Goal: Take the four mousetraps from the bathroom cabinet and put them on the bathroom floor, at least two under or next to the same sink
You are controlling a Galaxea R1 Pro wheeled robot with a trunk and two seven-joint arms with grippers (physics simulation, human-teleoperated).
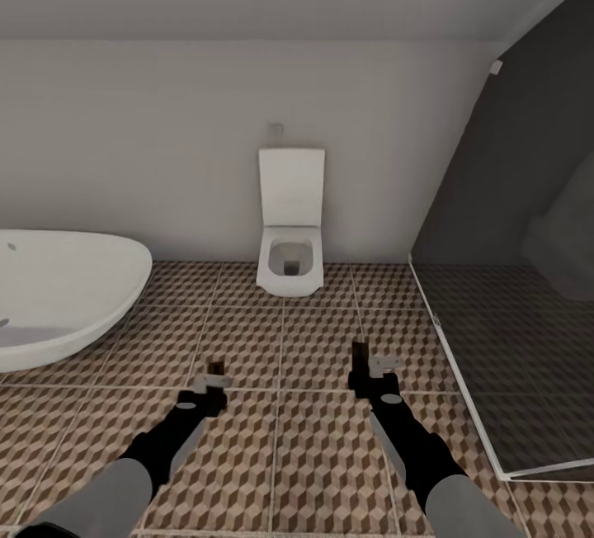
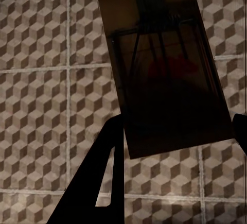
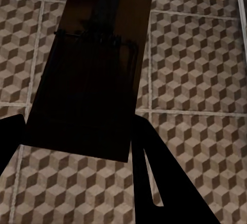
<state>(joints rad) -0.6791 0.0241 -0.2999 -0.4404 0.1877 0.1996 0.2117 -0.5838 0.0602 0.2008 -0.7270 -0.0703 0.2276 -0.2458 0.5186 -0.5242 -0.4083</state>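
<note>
left gripper (image 1: pixel 216 379) clamped on a mousetrap (image 2: pixel 170 74) | right gripper (image 1: pixel 367 373) gripping another mousetrap (image 3: pixel 90 74) | both held above the patterned floor (image 1: pixel 280 439) | toilet (image 1: pixel 289 228) ahead, bathtub (image 1: pixel 58 294) off left

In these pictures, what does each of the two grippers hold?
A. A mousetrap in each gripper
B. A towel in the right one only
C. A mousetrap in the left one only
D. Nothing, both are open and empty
A: the left wrist view shows a mousetrap between the left gripper fingers, and the right wrist view shows another mousetrap in the right gripper, both above the tiled floor.
</note>
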